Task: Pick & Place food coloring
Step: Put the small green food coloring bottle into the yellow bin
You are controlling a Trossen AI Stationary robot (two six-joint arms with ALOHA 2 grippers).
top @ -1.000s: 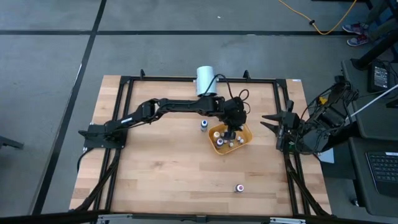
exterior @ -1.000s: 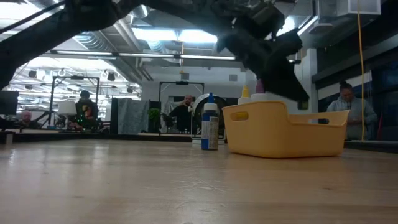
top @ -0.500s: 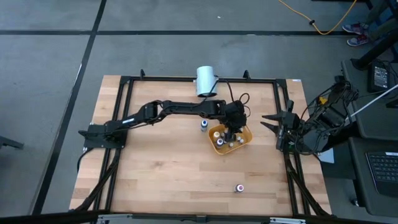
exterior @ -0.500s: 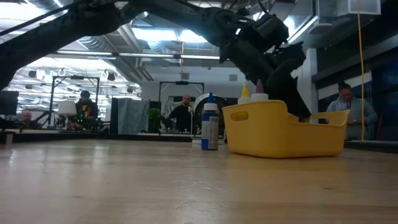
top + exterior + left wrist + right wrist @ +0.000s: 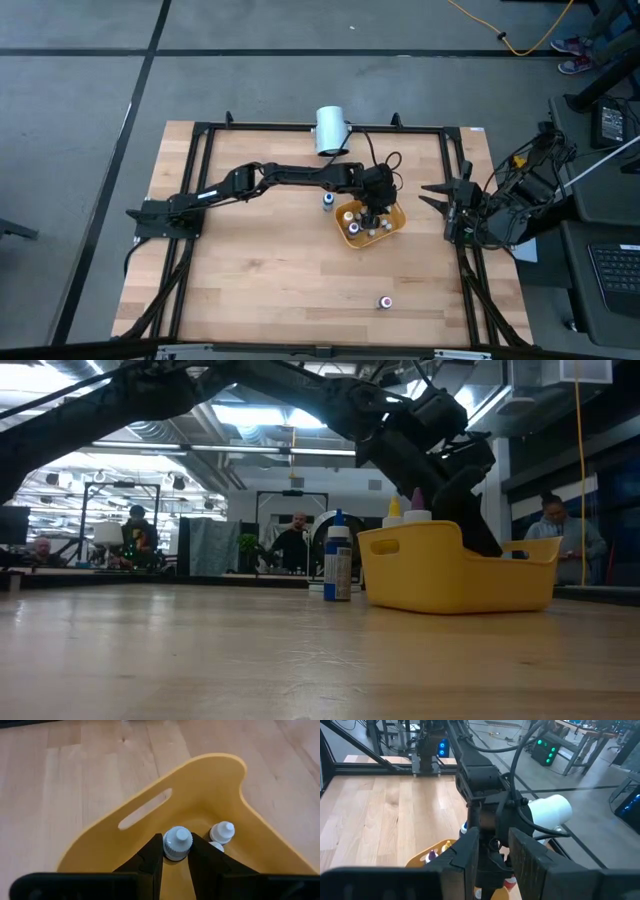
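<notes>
Wooden table (image 5: pixel 260 270), left arm stretched out — pincer (image 5: pixel 176 854) gripping food coloring bottle (image 5: pixel 177 842) inside yellow tray (image 5: pixel 215 790)

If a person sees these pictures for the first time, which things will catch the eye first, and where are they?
First comes the yellow tray right of the table's centre, with the left gripper lowered into it and shut on a white-capped food coloring bottle. Other bottles stand in the tray; one stands beside it and one far off near the front edge. A big white cylinder lies at the back edge; the right gripper waits at the right side.
</notes>
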